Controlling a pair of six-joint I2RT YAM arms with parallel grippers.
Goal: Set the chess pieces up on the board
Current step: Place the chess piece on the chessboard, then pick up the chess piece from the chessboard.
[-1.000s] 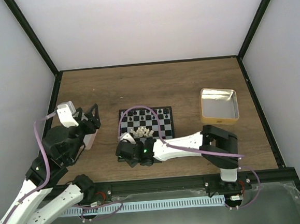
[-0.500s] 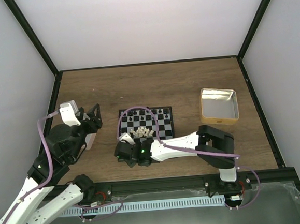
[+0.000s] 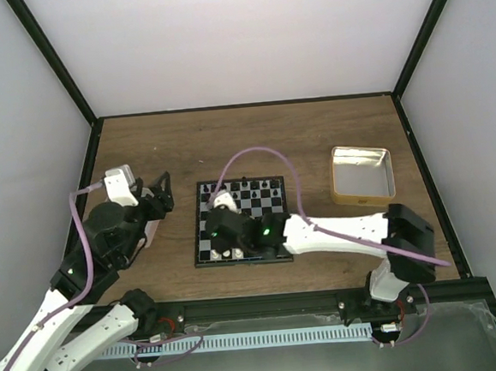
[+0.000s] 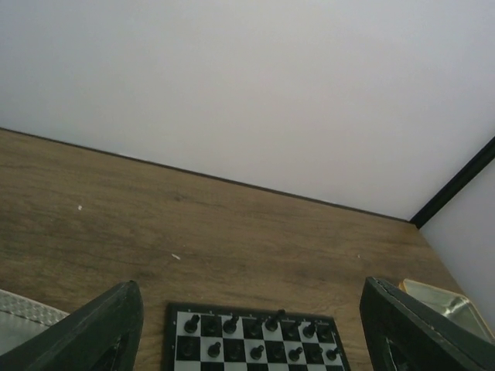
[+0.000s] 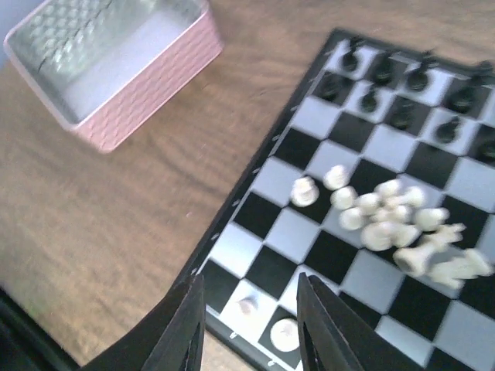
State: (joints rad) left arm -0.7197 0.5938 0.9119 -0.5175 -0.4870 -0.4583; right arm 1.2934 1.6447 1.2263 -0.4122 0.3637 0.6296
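The board (image 3: pixel 271 208) lies mid-table, also seen as board (image 5: pixel 325 255) and board (image 4: pixel 232 348). Black chess pieces (image 3: pixel 250 187) stand along its two far rows. A loose heap of cream-white pieces (image 5: pixel 387 220) lies near the middle of the board. Two white pieces (image 5: pixel 283 332) stand on the near row by the left corner. My right gripper (image 3: pixel 218 239) hovers open over that corner, its fingers (image 5: pixel 182 325) either side of those two pieces and holding nothing. My left gripper (image 3: pixel 161 194) hangs open left of the board, empty, as the left wrist view shows (image 4: pixel 259 340).
A pink-walled tin (image 5: pixel 116 66) sits on the table left of the board, beside the left arm (image 3: pixel 151 230). A gold-rimmed square tin (image 3: pixel 362 176) stands at the right, its corner visible in the left wrist view (image 4: pixel 445 301). Black frame posts border the table.
My right gripper has moved from the board's near left corner up over the board and has opened. The left arm has shifted slightly right.
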